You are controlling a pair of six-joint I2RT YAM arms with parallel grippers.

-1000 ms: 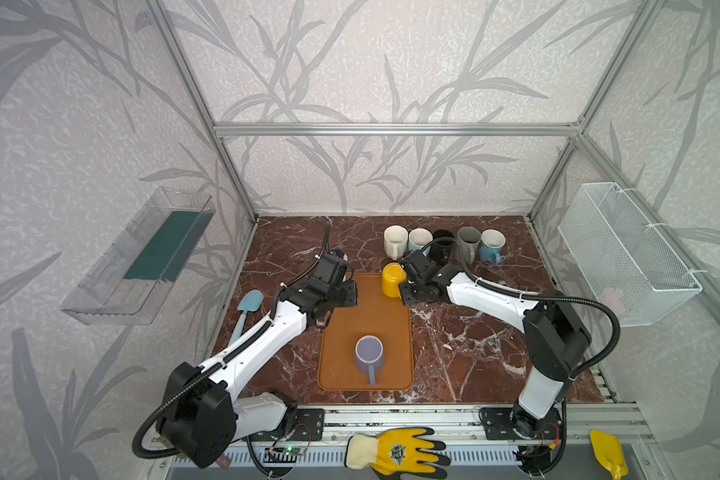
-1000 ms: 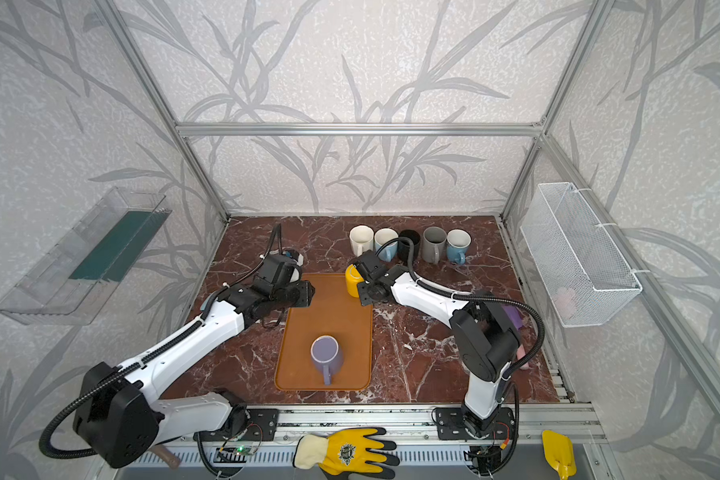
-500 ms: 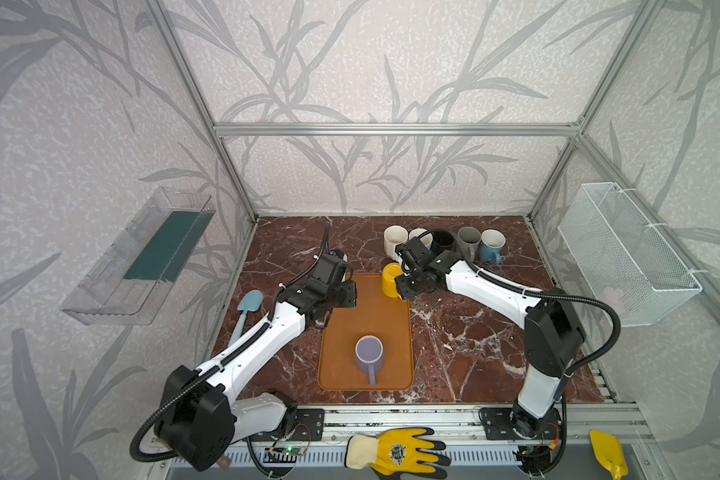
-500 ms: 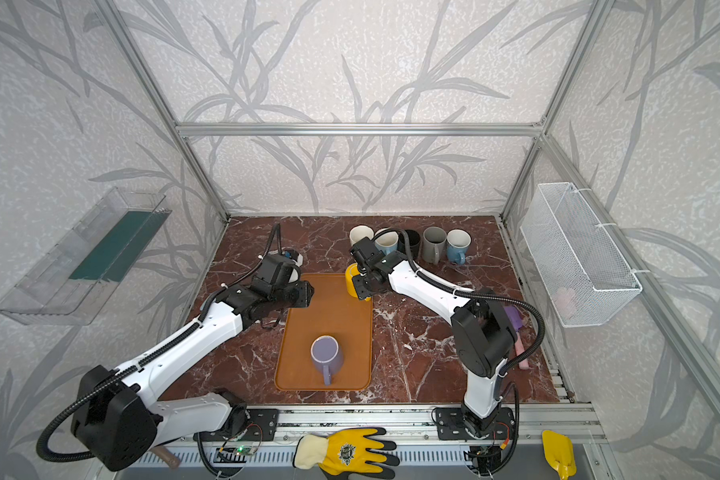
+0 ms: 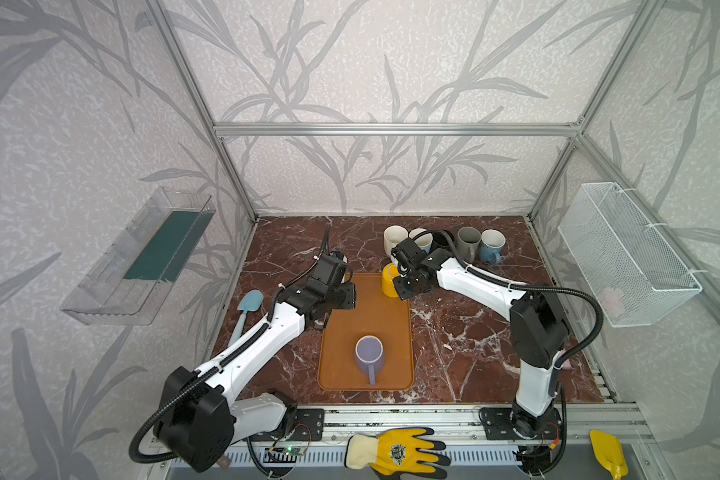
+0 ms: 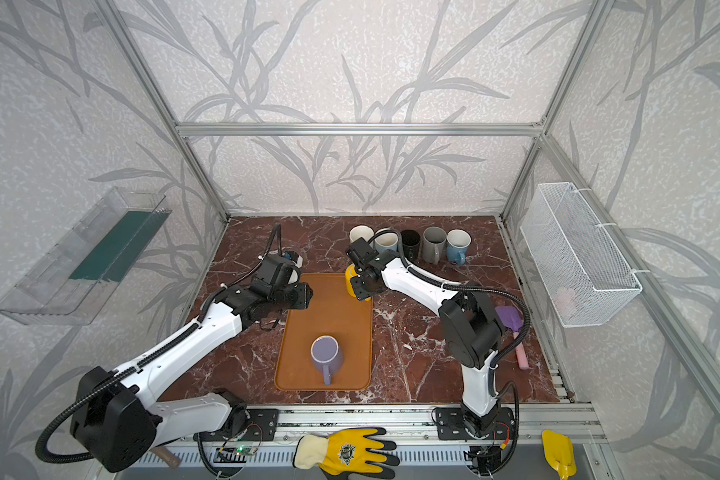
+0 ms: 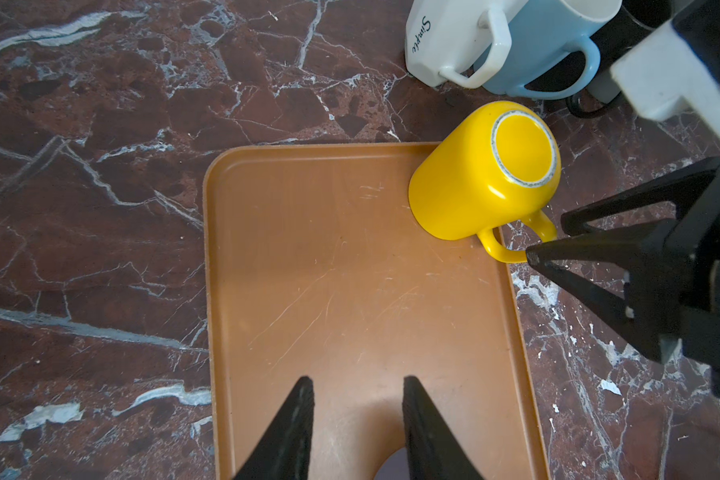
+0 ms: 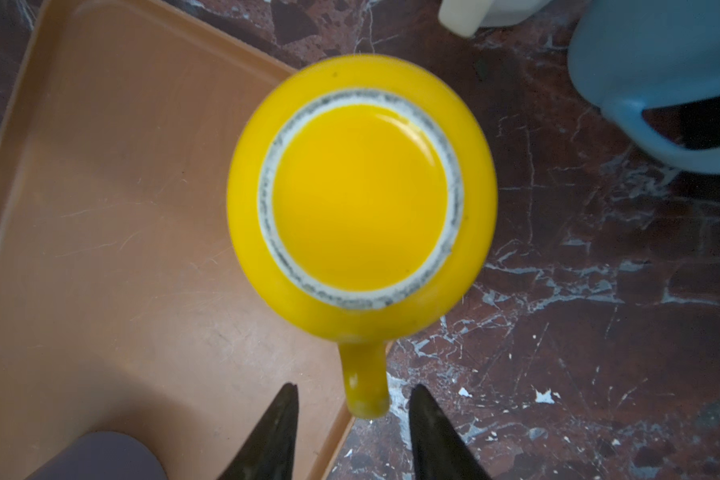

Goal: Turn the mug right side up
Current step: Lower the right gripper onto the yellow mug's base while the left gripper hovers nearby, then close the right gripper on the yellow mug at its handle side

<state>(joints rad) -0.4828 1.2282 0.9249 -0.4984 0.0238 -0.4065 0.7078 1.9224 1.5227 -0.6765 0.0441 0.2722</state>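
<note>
Enclosure: leaf-patterned walls on an aluminium frame, with a red-brown marble surface [image 5: 454, 340] for a floor.
Tray: an orange tray [image 5: 350, 307] lies flat on the surface, between the two arms.
Yellow mug: the yellow mug [image 8: 360, 195] stands upside down, its base and white unglazed ring facing up. It sits at the tray corner directly ahead of the right tool. Its handle points back at that tool and reaches over the tray's edge above the marble.
Right tool: the right tool [image 8: 353, 392] is lowered beside the mug with its two dark fingers parted narrowly. They stand one on each side of the handle's outer end, and a gap shows on both sides.
Left tool: the left tool [image 7: 356, 380] hovers over the tray's bare middle, well apart from the yellow mug. Its fingers are narrowly parted with nothing between them.
Purple mug: a purple mug [image 5: 368, 353] stands upright on the same tray, behind both tools towards the arm bases.
Row of mugs: a row of mugs [image 6: 433, 245] stands just beyond the right tool by the rear wall, all mouth up.
Side fittings: a wire basket [image 5: 624, 257] hangs on the wall on the right tool's side. A clear bin [image 5: 142, 257] hangs on the left tool's side.
</note>
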